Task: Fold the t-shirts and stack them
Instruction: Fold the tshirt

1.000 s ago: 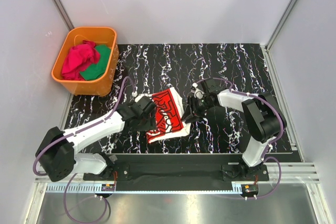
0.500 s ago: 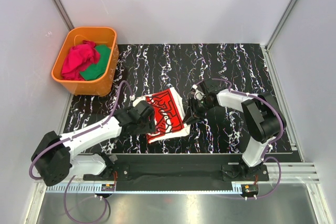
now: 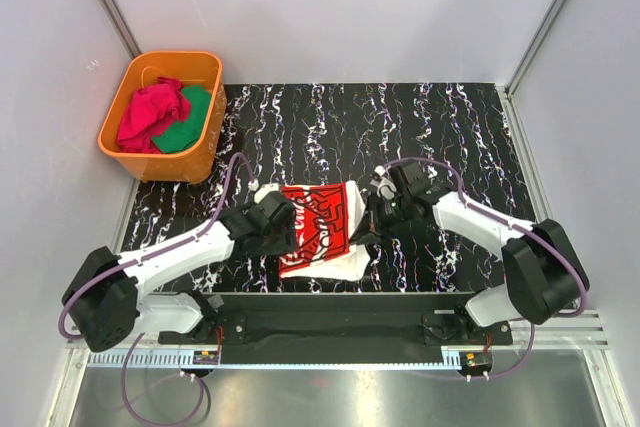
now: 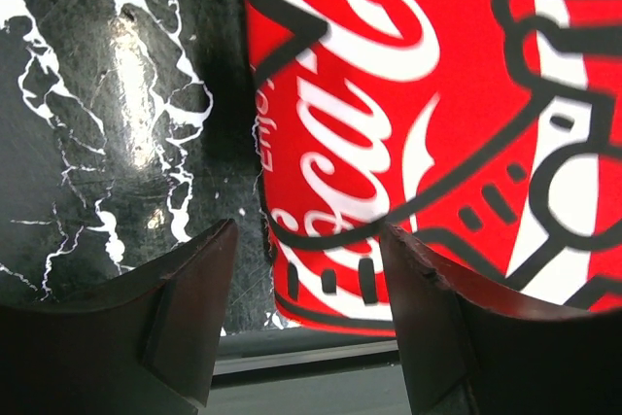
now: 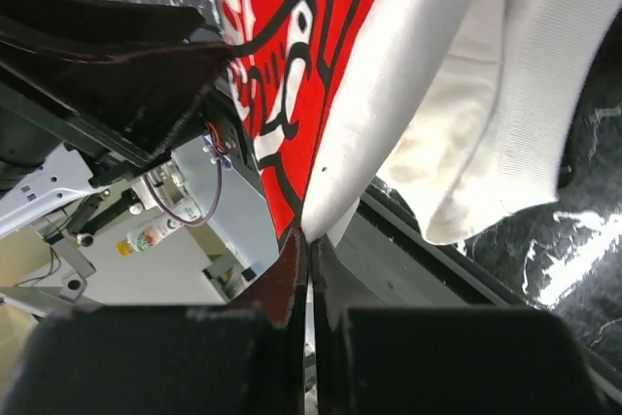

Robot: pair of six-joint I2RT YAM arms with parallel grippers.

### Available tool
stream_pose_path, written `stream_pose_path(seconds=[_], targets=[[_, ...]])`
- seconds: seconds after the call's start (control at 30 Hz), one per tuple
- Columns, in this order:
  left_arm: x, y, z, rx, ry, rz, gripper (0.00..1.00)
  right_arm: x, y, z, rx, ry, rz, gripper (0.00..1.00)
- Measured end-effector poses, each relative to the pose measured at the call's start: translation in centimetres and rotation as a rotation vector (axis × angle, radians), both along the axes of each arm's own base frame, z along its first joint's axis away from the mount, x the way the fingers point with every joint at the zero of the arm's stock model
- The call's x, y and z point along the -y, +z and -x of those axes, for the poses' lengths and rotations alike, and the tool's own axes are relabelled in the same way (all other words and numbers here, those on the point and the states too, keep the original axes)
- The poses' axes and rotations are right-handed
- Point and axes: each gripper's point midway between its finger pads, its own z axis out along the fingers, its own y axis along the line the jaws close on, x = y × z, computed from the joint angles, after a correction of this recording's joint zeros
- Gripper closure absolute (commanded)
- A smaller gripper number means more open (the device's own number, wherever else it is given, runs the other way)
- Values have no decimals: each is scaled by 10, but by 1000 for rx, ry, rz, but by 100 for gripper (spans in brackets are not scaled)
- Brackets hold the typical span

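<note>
Clothes (image 3: pixel 150 117) are lying bundled in the tub (image 3: pixel 172 164), probably awaiting folding. Left gripper (image 4: pixel 306 240) is hovering spread, the tee (image 3: pixel 320 232) just beneath and rightward. Right gripper (image 5: pixel 309 240) is pinching its cream edge, mid-fold; stacking is not yet begun.

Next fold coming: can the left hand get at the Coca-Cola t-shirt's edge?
Likely yes: the left hand is open right over the left edge of the t-shirt, nothing blocking; the right hand grips the other side.

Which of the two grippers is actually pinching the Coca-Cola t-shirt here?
The right gripper: it is shut on the white edge of the Coca-Cola t-shirt. The left gripper stands open over the print, gripping nothing.
</note>
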Motion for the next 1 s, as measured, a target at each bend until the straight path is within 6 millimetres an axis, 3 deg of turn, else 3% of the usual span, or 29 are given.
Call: stream_pose_path(seconds=[0.17,0.27,0.37,0.5,0.6,0.7,0.77,0.8,0.87,1.0], targets=[[3,-5,0,-11,-18,-4,39,8,-26,20,-97,-52,34,100],[7,0,-1,-2,-55,-8,30,6,-37,35,-132,-44,51,97],[21,15,-5,35,-106,12,25,-3,-42,46,-137,-22,39,84],[38,37,-13,92,-167,58,23,-9,-50,52,-166,2,37,48],[53,54,-22,139,-215,78,21,3,-49,39,-138,-29,63,44],[80,70,-28,194,-278,88,20,35,-36,-3,-63,-161,65,45],[103,76,-27,227,-331,85,20,58,-28,-33,-1,-262,69,58],[114,76,-24,242,-355,69,20,65,-27,-40,19,-285,74,71],[135,73,-14,262,-408,14,20,71,-27,-48,41,-299,79,86],[175,60,13,297,-512,-91,18,70,-39,-51,17,-305,82,95]])
